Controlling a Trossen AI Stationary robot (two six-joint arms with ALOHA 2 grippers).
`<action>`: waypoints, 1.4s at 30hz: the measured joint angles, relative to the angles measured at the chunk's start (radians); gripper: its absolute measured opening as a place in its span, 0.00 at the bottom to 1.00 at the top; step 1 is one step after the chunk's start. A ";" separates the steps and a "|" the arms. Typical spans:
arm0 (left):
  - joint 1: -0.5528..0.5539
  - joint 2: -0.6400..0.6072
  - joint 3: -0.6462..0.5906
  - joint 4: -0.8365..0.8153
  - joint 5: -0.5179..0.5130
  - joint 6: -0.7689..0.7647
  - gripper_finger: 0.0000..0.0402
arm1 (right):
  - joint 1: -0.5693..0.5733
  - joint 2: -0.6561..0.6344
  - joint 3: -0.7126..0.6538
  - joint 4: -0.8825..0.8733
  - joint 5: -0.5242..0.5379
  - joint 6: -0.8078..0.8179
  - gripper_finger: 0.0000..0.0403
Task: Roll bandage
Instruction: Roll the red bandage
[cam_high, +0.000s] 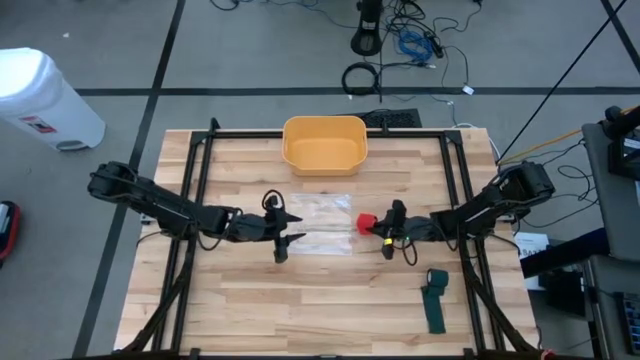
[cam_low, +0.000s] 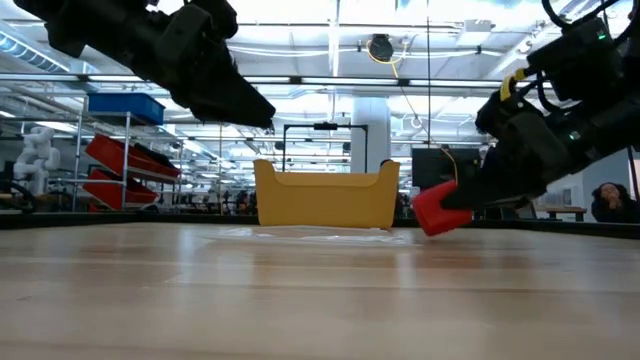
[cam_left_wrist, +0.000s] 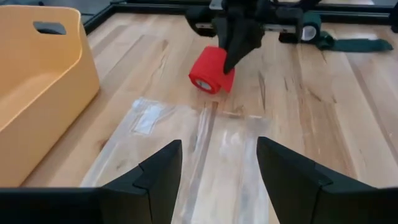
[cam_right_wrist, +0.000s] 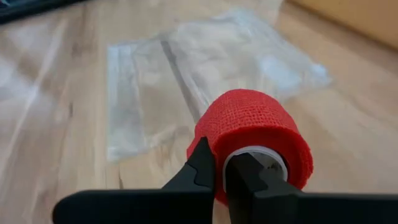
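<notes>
Right gripper (cam_high: 386, 232) fingers are clamping the red bandage roll (cam_high: 367, 222), core axis pointing w/ them toward the left gripper (cam_high: 283, 228), whose fingers are standing apart over the clear plastic bag (cam_high: 320, 224).

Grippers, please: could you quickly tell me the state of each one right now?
Left gripper: open, holding nothing, above the clear bag.
Right gripper: shut on the red roll, pinching its wall.

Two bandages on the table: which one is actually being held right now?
The red bandage roll, pinched by the right gripper beside the clear plastic bag. The dark green bandage lies partly unrolled and untouched near the front right.
</notes>
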 joint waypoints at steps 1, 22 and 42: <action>0.000 0.000 0.000 0.000 0.000 0.000 0.53 | 0.000 0.000 0.000 -0.025 -0.010 0.012 0.01; 0.001 0.000 0.000 0.005 0.000 0.003 0.53 | -0.174 -0.134 0.637 -1.451 -0.444 -0.155 0.01; 0.001 -0.001 0.000 0.002 0.001 0.000 0.53 | -0.231 0.091 0.813 -1.629 -0.551 -0.297 0.01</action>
